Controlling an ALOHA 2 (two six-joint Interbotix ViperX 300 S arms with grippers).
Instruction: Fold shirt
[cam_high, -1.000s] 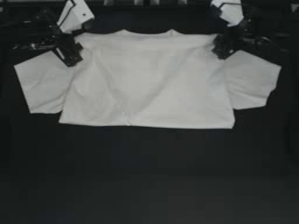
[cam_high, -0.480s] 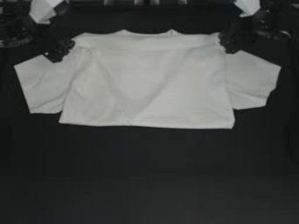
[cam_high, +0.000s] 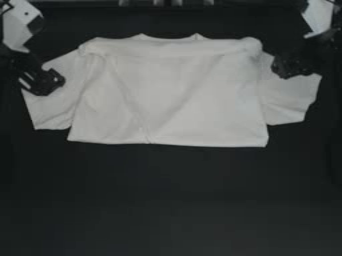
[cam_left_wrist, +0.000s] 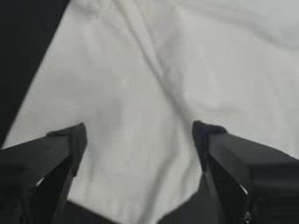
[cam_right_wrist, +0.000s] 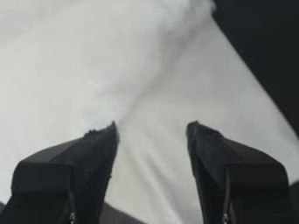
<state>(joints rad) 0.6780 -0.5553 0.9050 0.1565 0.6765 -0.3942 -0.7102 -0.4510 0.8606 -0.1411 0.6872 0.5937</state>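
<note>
White shirt (cam_high: 167, 90) lies halved on the worktop (cam_high: 167, 200); left gripper (cam_high: 41, 80) and right gripper (cam_high: 290, 65), jaws apart, hover over the sleeves; next, pinch and fold them inward.

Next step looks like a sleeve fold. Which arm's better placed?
Neither clearly: it looks symmetric. The left gripper sits open over the shirt's left-hand sleeve, the right gripper open over the other sleeve. Each suits its own side; both at once seems likely.

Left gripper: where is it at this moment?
In the top view the left gripper is at the table's left side, over the shirt's left-hand sleeve, jaws open; its wrist view shows white cloth between them.
</note>
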